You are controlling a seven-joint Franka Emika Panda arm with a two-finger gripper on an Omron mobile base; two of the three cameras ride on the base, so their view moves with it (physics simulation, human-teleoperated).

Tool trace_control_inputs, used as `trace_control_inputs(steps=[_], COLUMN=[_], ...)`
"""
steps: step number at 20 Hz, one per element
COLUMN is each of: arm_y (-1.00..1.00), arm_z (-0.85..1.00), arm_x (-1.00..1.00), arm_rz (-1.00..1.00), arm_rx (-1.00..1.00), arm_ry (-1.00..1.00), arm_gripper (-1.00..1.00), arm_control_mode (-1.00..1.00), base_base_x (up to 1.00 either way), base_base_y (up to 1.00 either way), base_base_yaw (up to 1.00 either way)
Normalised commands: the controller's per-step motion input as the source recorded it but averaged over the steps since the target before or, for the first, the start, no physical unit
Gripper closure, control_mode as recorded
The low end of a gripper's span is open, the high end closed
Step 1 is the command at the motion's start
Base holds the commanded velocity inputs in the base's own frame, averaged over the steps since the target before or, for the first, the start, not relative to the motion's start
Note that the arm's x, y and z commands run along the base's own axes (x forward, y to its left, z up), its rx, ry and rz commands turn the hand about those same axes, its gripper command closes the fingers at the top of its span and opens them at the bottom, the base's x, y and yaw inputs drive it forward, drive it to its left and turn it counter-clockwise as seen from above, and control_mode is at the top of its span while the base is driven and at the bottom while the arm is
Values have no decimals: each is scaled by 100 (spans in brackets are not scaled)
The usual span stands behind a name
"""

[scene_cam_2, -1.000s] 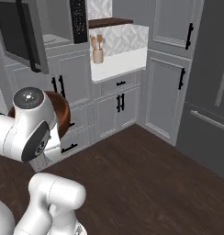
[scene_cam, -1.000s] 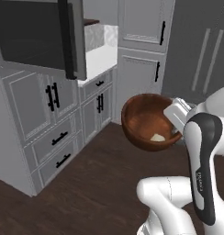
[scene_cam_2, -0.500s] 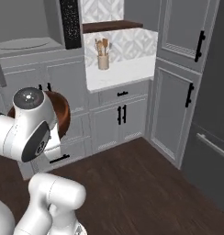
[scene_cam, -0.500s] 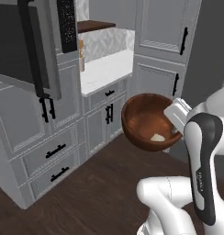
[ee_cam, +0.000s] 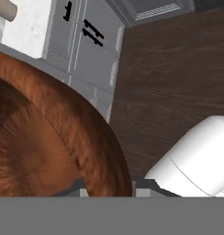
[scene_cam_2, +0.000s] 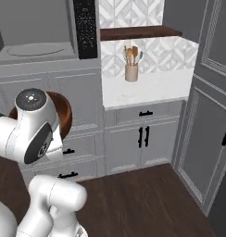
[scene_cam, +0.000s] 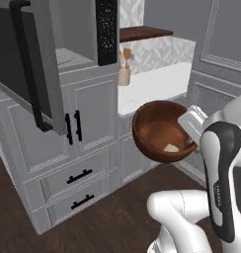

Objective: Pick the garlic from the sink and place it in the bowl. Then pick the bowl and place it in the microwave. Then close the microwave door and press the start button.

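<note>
The reddish-brown wooden bowl (scene_cam: 154,129) hangs in the air, tilted, with the pale garlic (scene_cam: 170,147) lying low inside it. My gripper (scene_cam: 185,132) is shut on the bowl's right rim. In the hand view the bowl (ee_cam: 49,137) spreads across the left, and the gripper (ee_cam: 111,192) pinches its rim at the bottom. In the right base view the bowl (scene_cam_2: 65,113) peeks out from behind my arm. The microwave (scene_cam: 73,54) is up to the left, its door (scene_cam: 36,74) swung open toward me, its black keypad panel (scene_cam: 106,29) on the right. The sink is out of view.
Grey cabinets with black handles (scene_cam: 73,128) stand under the microwave. A white counter (scene_cam_2: 142,88) to the right carries a utensil jar (scene_cam_2: 131,71) below a wooden shelf (scene_cam_2: 138,32). A tall grey cabinet (scene_cam_2: 207,129) closes the right side. The floor is dark wood (scene_cam_2: 147,199).
The whole picture has shifted as the base moved: the microwave, counter and cabinets now stand nearer and further right. The bowl with the garlic stays in my grip.
</note>
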Motion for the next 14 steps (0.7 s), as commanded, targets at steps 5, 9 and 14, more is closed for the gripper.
trace_control_inputs(steps=[5, 9, 14], arm_y=[0, 0, 0], arm_z=[0, 0, 0], arm_x=[0, 0, 0], arm_rz=[0, 0, 0], arm_rx=[0, 0, 0], arm_ry=[0, 0, 0], arm_gripper=[100, 100, 100], arm_control_mode=[100, 100, 100], base_base_x=[98, 35, 93], base_base_y=[-4, -1, -11], base_base_yaw=[53, 21, 17])
